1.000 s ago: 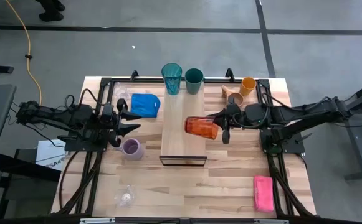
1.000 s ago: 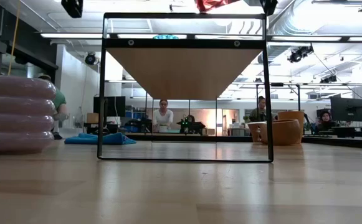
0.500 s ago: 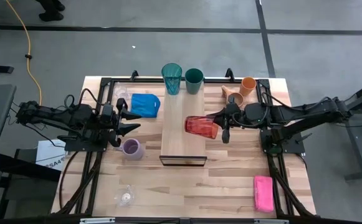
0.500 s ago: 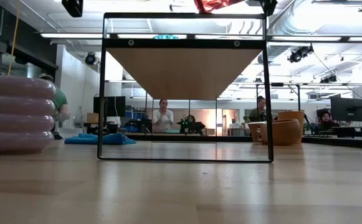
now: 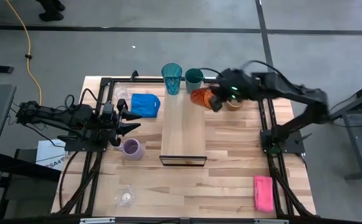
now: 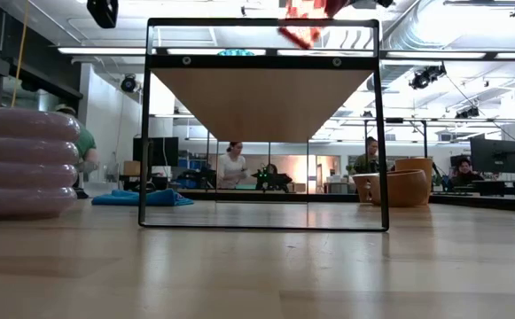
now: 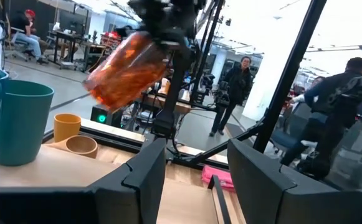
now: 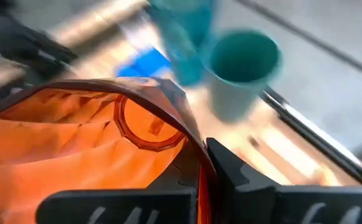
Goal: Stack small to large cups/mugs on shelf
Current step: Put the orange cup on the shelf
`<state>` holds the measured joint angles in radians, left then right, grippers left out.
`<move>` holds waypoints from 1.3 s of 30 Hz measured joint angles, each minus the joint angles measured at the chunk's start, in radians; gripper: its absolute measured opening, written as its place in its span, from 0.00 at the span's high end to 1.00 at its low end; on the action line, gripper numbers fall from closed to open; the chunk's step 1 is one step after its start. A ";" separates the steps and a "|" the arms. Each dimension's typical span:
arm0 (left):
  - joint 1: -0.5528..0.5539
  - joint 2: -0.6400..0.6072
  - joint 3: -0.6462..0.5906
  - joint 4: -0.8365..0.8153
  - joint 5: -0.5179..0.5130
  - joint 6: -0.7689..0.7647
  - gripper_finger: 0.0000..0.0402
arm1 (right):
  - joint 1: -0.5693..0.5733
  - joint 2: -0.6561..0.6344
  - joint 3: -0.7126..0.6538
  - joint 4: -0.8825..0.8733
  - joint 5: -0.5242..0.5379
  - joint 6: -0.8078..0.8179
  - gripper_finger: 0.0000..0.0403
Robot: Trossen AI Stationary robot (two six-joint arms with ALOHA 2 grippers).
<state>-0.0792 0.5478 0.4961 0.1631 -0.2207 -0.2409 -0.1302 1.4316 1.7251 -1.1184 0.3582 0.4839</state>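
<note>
Red cup (image 5: 200, 96): faceted, translucent, likely light, stiff, slippery plastic; pinched at the rim by right gripper (image 5: 214, 99), tilted above shelf (image 5: 182, 134) far end, beside green cup (image 5: 194, 77). Rim grip advisable. Left gripper (image 5: 126, 119) parted, empty, near lavender mug (image 5: 131, 148).

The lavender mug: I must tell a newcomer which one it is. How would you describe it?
Start from the shelf, the long light-wood board at the table's middle. Left of its near end stands the lavender mug, just below the left tool. It is the only purple vessel, with a ribbed, ringed wall.
</note>
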 joint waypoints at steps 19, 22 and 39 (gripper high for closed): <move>0.000 0.000 0.000 0.006 -0.001 0.000 0.60 | -0.165 0.430 0.306 -0.311 -0.215 0.201 1.00; 0.000 0.000 0.000 0.018 -0.001 0.000 0.60 | -0.175 0.430 0.306 -0.310 -0.225 0.230 1.00; 0.000 0.000 0.000 0.024 -0.002 0.000 0.60 | -0.204 0.430 0.306 -0.299 -0.286 0.264 0.88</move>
<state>-0.0792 0.5476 0.4961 0.1871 -0.2222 -0.2409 -0.3345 1.8618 2.0315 -1.4174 0.0721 0.7480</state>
